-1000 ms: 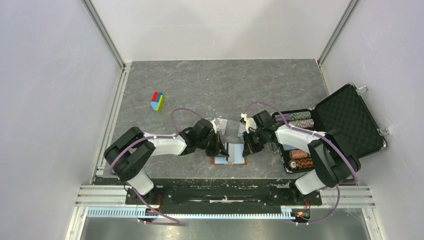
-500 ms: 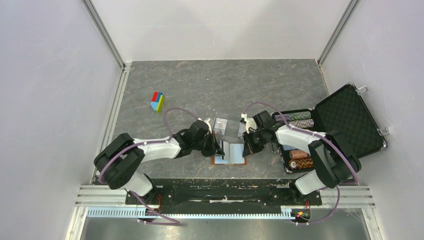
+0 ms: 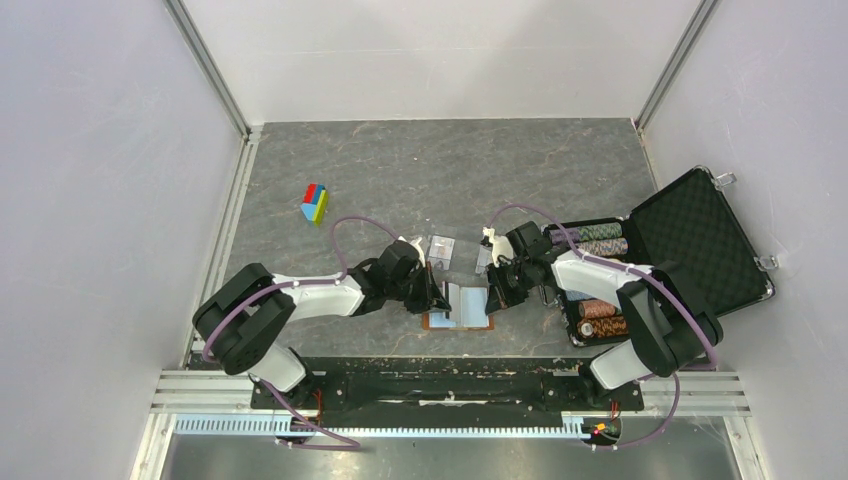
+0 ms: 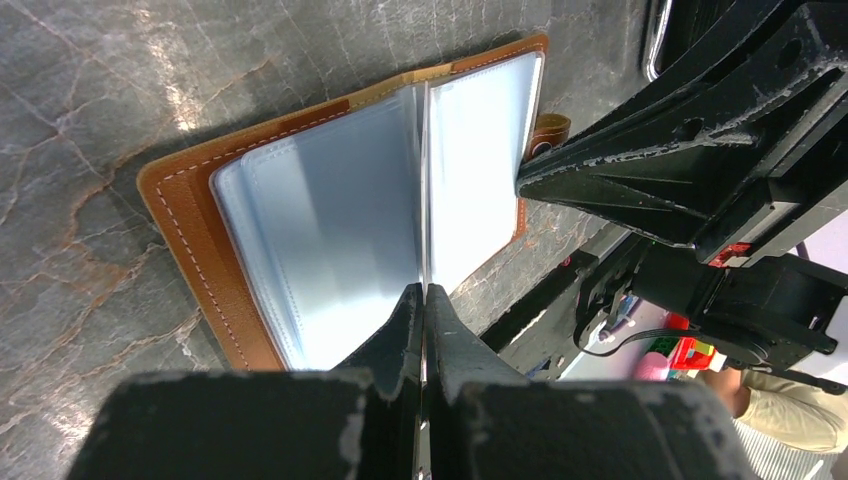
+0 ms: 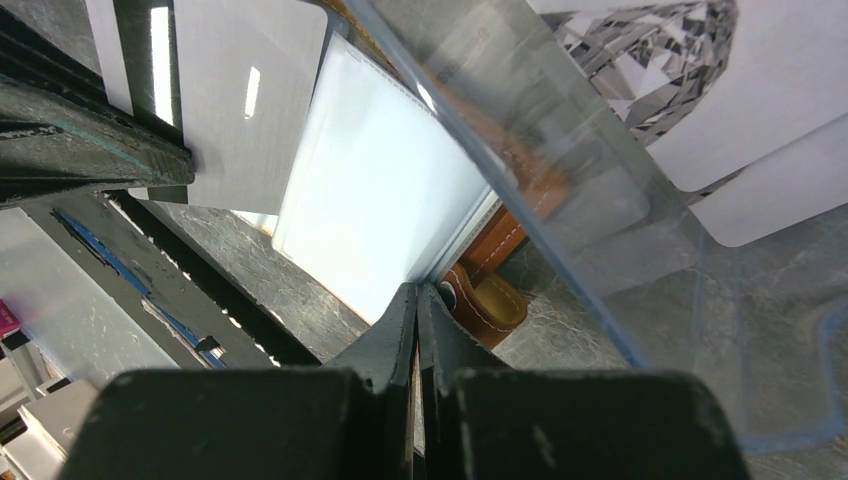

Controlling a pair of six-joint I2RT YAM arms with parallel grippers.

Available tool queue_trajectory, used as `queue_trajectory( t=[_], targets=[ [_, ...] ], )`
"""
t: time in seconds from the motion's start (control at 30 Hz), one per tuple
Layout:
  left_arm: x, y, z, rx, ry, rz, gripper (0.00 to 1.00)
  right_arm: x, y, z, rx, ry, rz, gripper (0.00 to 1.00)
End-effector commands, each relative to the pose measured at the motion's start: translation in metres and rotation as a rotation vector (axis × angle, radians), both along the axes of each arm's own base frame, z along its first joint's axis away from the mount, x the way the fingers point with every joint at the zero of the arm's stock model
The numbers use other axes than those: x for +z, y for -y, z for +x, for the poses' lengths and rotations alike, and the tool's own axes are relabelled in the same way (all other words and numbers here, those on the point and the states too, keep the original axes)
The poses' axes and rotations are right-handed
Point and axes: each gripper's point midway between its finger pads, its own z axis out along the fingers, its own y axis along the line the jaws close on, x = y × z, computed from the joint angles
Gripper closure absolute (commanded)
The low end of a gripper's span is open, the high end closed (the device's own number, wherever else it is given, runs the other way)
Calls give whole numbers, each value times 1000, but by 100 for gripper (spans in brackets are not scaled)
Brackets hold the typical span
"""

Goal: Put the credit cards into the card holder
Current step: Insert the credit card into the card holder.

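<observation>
The left fingers (image 4: 398, 335) are pinched narrow on one grey credit card with a black stripe, standing that card upright over the spine of the card holder (image 4: 185, 225). The brown holder itself lies open on the desk (image 3: 400, 170) between the two arms. The right fingers (image 5: 392, 335) are likewise closed thin on the edge of its right-hand pale page, just beside the snap tab (image 5: 485, 300); in the right wrist view, white credit cards (image 5: 775, 190) show through a clear tray (image 5: 640, 270), one printed with a grey diamond graphic.
</observation>
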Motion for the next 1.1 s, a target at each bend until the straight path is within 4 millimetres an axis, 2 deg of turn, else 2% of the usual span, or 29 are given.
queue_trajectory(
  t=[0.0, 0.23, 0.73, 1.07],
  targets=[
    [22, 14, 6, 10, 27, -73, 98, -12, 14, -5, -6, 5, -74, 100],
    [22, 19, 5, -4, 21, -82, 98, -12, 14, -5, -7, 2, -75, 100],
    [45, 19, 7, 20, 57, -152, 98, -12, 14, -5, -5, -1, -75, 100],
    [20, 14, 5, 34, -1, -79, 98, -14, 15, -6, -6, -5, -80, 100]
  ],
)
